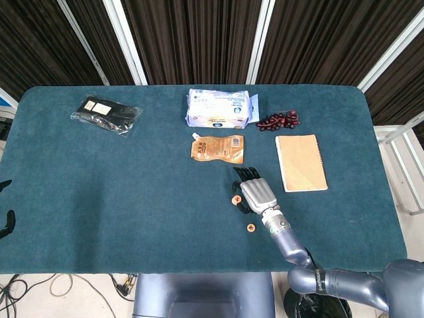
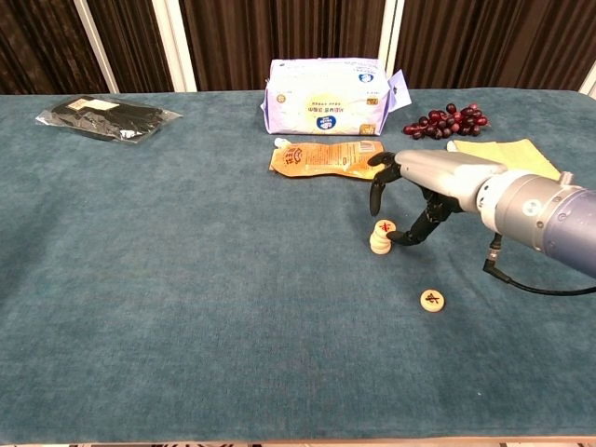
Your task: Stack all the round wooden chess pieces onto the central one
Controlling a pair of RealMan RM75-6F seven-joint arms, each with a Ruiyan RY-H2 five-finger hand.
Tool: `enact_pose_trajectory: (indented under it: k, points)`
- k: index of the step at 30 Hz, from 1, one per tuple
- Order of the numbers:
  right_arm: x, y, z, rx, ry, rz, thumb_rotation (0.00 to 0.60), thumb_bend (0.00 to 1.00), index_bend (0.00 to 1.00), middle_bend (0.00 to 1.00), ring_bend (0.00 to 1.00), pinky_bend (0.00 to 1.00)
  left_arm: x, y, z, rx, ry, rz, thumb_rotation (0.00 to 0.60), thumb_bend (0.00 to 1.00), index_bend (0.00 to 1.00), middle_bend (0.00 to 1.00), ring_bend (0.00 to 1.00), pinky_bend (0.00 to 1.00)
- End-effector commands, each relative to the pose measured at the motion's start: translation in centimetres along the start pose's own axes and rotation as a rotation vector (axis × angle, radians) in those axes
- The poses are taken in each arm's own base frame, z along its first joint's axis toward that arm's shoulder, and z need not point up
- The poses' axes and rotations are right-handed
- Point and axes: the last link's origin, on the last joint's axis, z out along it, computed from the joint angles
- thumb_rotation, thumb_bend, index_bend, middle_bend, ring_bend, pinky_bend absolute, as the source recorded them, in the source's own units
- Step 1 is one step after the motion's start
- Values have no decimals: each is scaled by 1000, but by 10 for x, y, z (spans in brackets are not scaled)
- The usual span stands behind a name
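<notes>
Hovering just above and to the right of a short stack of round wooden pieces (image 2: 380,237), the right hand (image 2: 421,188) has its fingers spread and curved downward with nothing between them. In the chest view one dark fingertip hangs above the stack's top piece with a gap under it, and another fingertip (image 2: 395,239) sits low beside the stack on its right; whether that one touches the wood I cannot tell. The stack looks to be about three discs high, the top one showing a red mark on its face. From the head view it appears as a single small disc just left of the hand's knuckles.

A lone round piece (image 2: 431,300) lies flat on the green table (image 2: 186,307), nearer the front edge and a little to the right of the stack, well apart from the hand.

Beyond the hand lies an orange pouch (image 2: 326,157), and behind that a white and purple packet (image 2: 325,96). A bunch of dark grapes (image 2: 445,120) sits to the packet's right, with a tan notebook (image 1: 301,162) near the right side of the table. A black bag with a pale label (image 1: 106,113) rests far off at the back left corner.

The left hand (image 1: 5,211) shows only as dark tips at the left edge of the head view; how its fingers lie I cannot tell.
</notes>
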Motion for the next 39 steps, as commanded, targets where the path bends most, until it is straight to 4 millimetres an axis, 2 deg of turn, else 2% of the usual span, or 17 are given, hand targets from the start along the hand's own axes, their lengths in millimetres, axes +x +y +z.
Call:
enact_pose_trajectory:
  k: [1, 6, 13, 20, 24, 31, 39]
  points:
    - [3, 1, -2, -1, 11, 10, 600, 408, 391, 0, 0, 0, 0, 0, 0, -1, -2, 2, 600, 530, 157, 0, 0, 0]
    - [8, 3, -14, 2, 39, 12, 600, 408, 372, 0, 0, 0, 0, 0, 0, -1, 0, 2, 600, 530, 157, 0, 0, 0]
    - [13, 16, -53, -28, 78, 40, 600, 408, 364, 0, 0, 0, -1, 1, -1, -3, -5, 3, 600, 529, 157, 0, 0, 0]
    - [0, 26, -94, -60, 94, 50, 600, 408, 350, 0, 0, 0, -1, 1, -1, 0, -2, 0, 600, 530, 157, 0, 0, 0]
    - [-15, 28, -108, -82, 106, 73, 600, 408, 350, 0, 0, 0, -2, 2, -2, 2, -7, -13, 600, 530, 157, 0, 0, 0]
    - [-38, 25, -113, -101, 53, 109, 600, 408, 349, 0, 0, 0, -1, 1, -2, 11, -13, -26, 600, 530, 156, 0, 0, 0]
    - [-52, 16, -111, -97, 52, 169, 600, 408, 349, 0, 0, 0, -3, 1, -2, 17, -23, -44, 600, 530, 154, 0, 0, 0]
